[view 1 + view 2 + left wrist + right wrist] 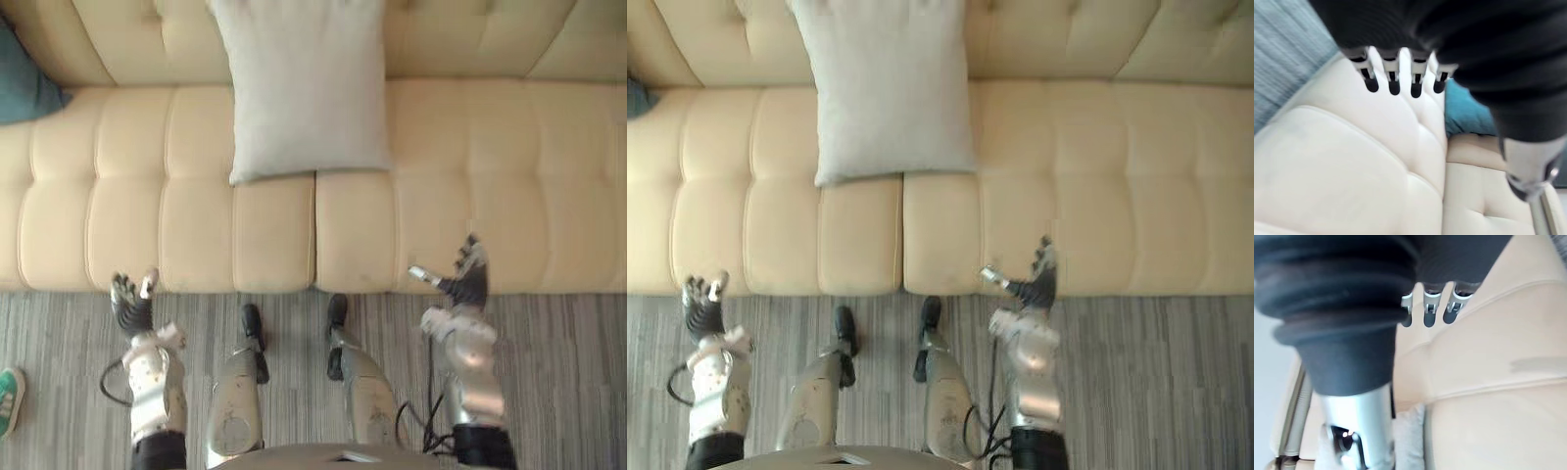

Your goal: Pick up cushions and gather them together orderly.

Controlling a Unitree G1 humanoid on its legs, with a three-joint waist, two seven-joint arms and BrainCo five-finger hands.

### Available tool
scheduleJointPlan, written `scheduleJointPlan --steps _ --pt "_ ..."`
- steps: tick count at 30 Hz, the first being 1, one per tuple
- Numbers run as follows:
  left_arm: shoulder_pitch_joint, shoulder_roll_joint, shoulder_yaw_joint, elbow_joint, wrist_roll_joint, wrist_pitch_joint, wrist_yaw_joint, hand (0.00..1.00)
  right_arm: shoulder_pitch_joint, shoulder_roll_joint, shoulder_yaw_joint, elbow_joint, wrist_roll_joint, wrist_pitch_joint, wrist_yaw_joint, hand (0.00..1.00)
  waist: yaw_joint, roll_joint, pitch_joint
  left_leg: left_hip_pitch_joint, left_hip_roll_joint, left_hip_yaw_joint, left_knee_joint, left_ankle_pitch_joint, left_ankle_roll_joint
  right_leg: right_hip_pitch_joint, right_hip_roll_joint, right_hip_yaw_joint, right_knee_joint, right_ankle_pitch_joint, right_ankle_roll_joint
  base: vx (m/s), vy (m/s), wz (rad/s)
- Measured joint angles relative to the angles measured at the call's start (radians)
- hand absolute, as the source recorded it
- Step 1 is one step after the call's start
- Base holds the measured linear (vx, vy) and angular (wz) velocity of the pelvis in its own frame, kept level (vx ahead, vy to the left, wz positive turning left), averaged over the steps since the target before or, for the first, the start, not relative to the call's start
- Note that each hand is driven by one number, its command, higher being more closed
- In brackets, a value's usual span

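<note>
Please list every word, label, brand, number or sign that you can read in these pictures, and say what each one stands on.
None: no readable text appears anywhere.
The grey cushion, the teal cushion and the beige sofa are plain.
The green shoe at the edge carries no mark that can be read.

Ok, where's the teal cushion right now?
The teal cushion lies at the left edge of the left eye view, on the sofa by its backrest, well left of the grey cushion.
</note>
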Motion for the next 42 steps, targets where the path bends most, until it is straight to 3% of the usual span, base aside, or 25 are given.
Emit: scheduleJointPlan --steps 9,15,22,26,27,28,29,30,31,32,33,34,36,39,42 --pt "0.058 -0.006 -0.028 0.432 0.055 0.040 -0.095 0.00 0.102 0.052 -0.012 0.430 -0.119 0.046 0.063 0.00 0.006 -0.007 -0.138 0.182 0.005 0.028 0.009 -0.067 -0.008 0.201 0.005 0.010 -0.067 -0.008 0.012 0.04 0.013 -0.10" --pt "0.039 0.013 -0.026 0.601 0.146 0.053 -0.128 0.00 0.110 0.075 -0.061 0.633 -0.136 0.067 0.081 0.00 0.006 -0.010 -0.214 0.300 -0.021 0.038 -0.079 -0.054 -0.015 0.290 0.000 0.031 -0.116 -0.008 0.025 0.05 0.022 -0.08" --pt "0.018 0.033 -0.026 0.675 0.169 0.056 -0.148 0.00 0.077 0.076 -0.094 0.701 -0.159 0.071 0.088 0.00 0.016 -0.022 -0.214 0.361 -0.038 0.101 -0.100 -0.048 -0.015 0.304 0.000 0.107 -0.119 0.026 0.042 0.02 0.027 -0.27" --pt "0.003 0.049 -0.024 0.675 0.188 0.057 -0.143 0.00 0.055 0.077 -0.079 0.708 -0.159 0.080 0.088 0.00 0.017 -0.034 -0.198 0.348 -0.024 0.140 -0.007 -0.096 0.002 0.298 -0.002 0.133 -0.095 0.031 0.058 -0.09 0.020 -0.27" --pt "0.001 0.045 -0.016 0.671 0.195 0.059 -0.140 0.00 0.040 0.077 -0.073 0.713 -0.159 0.081 0.088 0.00 0.022 -0.019 -0.197 0.326 0.001 0.156 -0.009 -0.089 0.018 0.297 -0.008 0.123 -0.105 0.020 0.116 -0.14 0.032 -0.08" --pt "-0.006 0.043 -0.011 0.669 0.195 0.061 -0.139 0.00 0.022 0.076 -0.073 0.730 -0.159 0.082 0.088 0.00 0.018 -0.012 -0.188 0.317 0.017 0.147 -0.006 -0.083 0.017 0.242 -0.026 0.042 0.121 -0.075 0.031 -0.13 0.026 0.05" --pt "-0.005 0.046 -0.011 0.668 0.195 0.063 -0.137 0.00 0.019 0.073 -0.075 0.740 -0.159 0.082 0.089 0.00 0.017 -0.012 -0.189 0.319 0.024 0.135 -0.008 -0.075 0.015 0.224 -0.045 0.009 0.260 -0.145 0.013 -0.07 0.003 0.37" --pt "-0.005 0.060 -0.015 0.666 0.195 0.066 -0.131 0.00 0.020 0.069 -0.076 0.767 -0.159 0.082 0.088 0.00 0.011 -0.026 -0.195 0.323 0.028 0.107 -0.016 -0.059 0.010 0.242 -0.090 -0.024 0.459 -0.220 0.036 -0.05 -0.088 0.57" --pt "0.001 0.071 -0.017 0.667 0.195 0.067 -0.127 0.00 0.023 0.069 -0.076 0.799 -0.159 0.081 0.087 0.00 0.010 -0.045 -0.206 0.319 0.023 0.088 -0.021 -0.044 0.003 0.280 -0.125 -0.028 0.528 -0.238 0.055 -0.02 -0.237 0.57" --pt "0.013 0.084 -0.019 0.668 0.195 0.068 -0.125 0.00 0.009 0.071 -0.074 0.835 -0.163 0.083 0.087 0.00 0.021 -0.070 -0.217 0.310 0.012 0.072 -0.019 -0.022 -0.012 0.310 -0.147 -0.008 0.505 -0.245 0.097 -0.03 -0.251 0.30" --pt "0.004 0.091 -0.018 0.672 0.195 0.068 -0.125 0.00 0.000 0.071 -0.075 0.841 -0.164 0.085 0.087 0.00 0.023 -0.075 -0.224 0.299 0.009 0.068 -0.023 -0.011 -0.018 0.309 -0.125 -0.005 0.483 -0.249 0.103 -0.07 -0.254 0.03" --pt "0.002 0.081 -0.026 0.677 0.194 0.075 -0.124 0.00 -0.009 0.059 -0.074 0.840 -0.175 0.085 0.087 0.00 0.029 -0.067 -0.227 0.280 0.018 0.044 -0.049 0.006 -0.019 0.312 -0.093 -0.004 0.423 -0.246 0.103 -0.10 -0.121 -0.10" --pt "0.000 0.058 -0.027 0.677 0.194 0.076 -0.120 0.00 -0.056 0.028 -0.065 0.857 -0.195 0.088 0.085 0.00 0.043 -0.026 -0.220 0.263 0.001 -0.003 -0.114 0.066 -0.013 0.330 -0.072 0.006 0.301 -0.248 0.100 -0.14 -0.083 -0.22" --pt "-0.022 0.056 -0.047 0.676 0.192 0.076 -0.103 0.00 -0.099 -0.002 -0.037 0.860 -0.196 0.088 0.083 0.00 0.049 -0.012 -0.190 0.194 0.007 0.000 -0.102 0.104 -0.014 0.364 -0.044 -0.004 0.097 -0.243 0.078 -0.20 -0.062 -0.18" --pt "-0.033 0.051 -0.079 0.672 0.190 0.075 -0.103 0.00 -0.112 0.001 -0.038 0.860 -0.196 0.088 0.081 0.00 0.048 0.015 -0.147 0.200 0.024 -0.012 -0.108 0.123 -0.020 0.394 -0.022 -0.016 0.056 -0.210 0.067 -0.30 -0.018 0.12"
